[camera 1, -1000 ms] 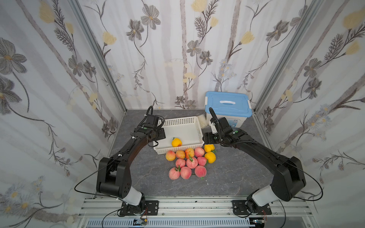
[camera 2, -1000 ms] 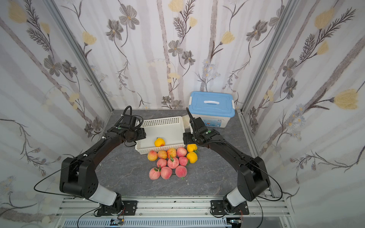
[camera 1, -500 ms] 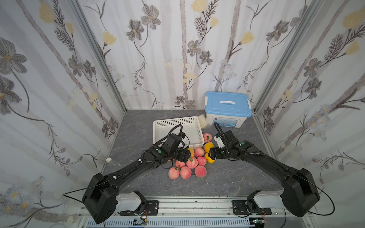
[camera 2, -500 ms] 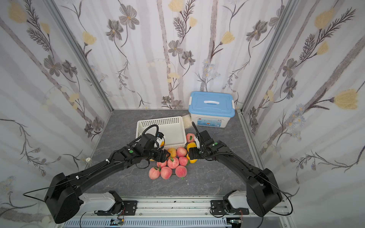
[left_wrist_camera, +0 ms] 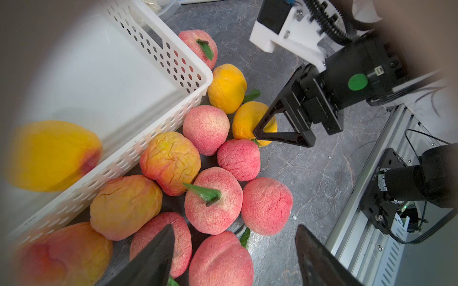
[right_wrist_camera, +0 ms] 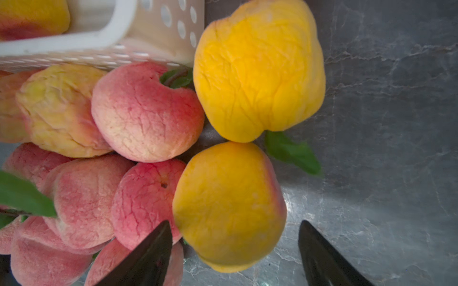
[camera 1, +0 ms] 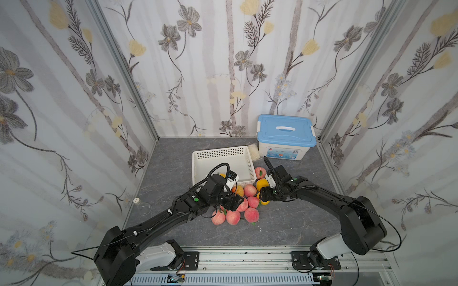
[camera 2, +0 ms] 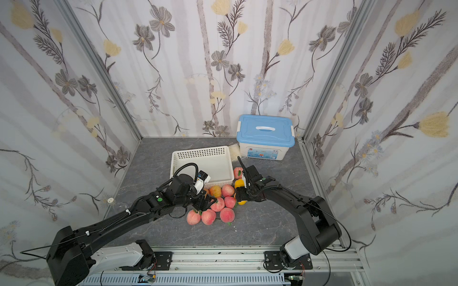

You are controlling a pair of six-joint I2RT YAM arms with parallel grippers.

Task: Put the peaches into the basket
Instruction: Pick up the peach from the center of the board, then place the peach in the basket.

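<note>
Nearest the viewer, a silver metal rail (camera 1: 247, 255) carries the bases of two black robot arms, which reach forward over a grey marbled tabletop (camera 1: 285, 227). A heap of small wrinkled toy peaches (camera 1: 251, 214), pink-red and orange-yellow with green leaves, lies on the table, pressed against the front wall of a shallow white perforated plastic basket (camera 1: 223, 152). The left gripper (left_wrist_camera: 235, 225) hangs low over the front of the heap, jaws spread and empty, a pink peach (left_wrist_camera: 220, 260) under the gap, apparently lined up for a pick. The right gripper (right_wrist_camera: 235, 222) comes in from the heap's outer side, jaws apart and straddling an orange-yellow peach (right_wrist_camera: 228, 205). Bare table shows beside one finger, so nothing is clamped; working the edge probably keeps the arms from crowding each other. Inside the basket lies one orange-yellow peach (left_wrist_camera: 52, 156); another pink peach (camera 1: 259, 172) sits alone just outside the basket's right wall. Farthest back, against flowered wallpaper, stands a white box with a blue lid (camera 1: 286, 131).
</note>
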